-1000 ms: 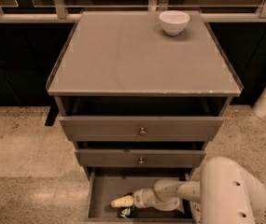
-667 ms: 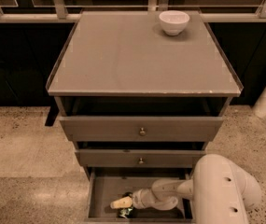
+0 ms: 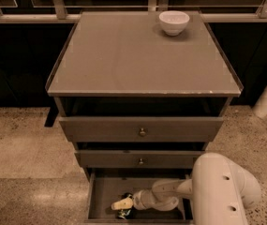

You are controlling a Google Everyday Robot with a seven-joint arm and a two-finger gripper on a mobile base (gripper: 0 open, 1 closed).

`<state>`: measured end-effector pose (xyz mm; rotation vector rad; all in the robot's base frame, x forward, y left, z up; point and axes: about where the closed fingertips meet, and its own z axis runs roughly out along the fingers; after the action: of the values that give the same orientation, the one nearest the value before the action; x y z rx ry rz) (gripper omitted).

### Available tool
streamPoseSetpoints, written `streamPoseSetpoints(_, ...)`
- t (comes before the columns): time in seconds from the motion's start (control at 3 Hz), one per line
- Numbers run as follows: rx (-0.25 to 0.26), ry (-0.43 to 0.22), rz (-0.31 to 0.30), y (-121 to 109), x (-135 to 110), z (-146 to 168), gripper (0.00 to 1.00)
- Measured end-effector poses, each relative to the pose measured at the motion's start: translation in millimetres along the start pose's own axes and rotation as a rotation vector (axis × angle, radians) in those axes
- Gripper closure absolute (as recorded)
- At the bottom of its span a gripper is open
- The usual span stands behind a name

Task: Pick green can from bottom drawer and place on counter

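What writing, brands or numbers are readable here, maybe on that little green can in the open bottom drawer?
No text is readable anywhere.
Small shiny green metal can: any markings are too blurred to read; the robot's gripper sits at it in the shallow grey-brown bottom drawer.
Round white bowl, flat grey-brown counter: no writing visible.

Item: arm, white elbow housing [image 3: 224, 186]. It sits slightly further toward 9 o'clock than a second ago, covering a little more of the right end of the bottom drawer [image 3: 102, 193].

Item: hand [image 3: 122, 204]. It is in the drawer at 3 o'clock of the green can [image 3: 123, 213]; any shift is too slight to tell.
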<state>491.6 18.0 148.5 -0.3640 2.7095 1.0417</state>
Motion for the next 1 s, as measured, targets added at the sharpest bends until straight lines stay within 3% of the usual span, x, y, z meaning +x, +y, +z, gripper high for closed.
streamPoseSetpoints(0.67,-0.021,-0.001,-0.005,3,0,0,0.0)
streamPoseSetpoints(1.0,-0.06,0.015,-0.064,30,-7,4,0.0)
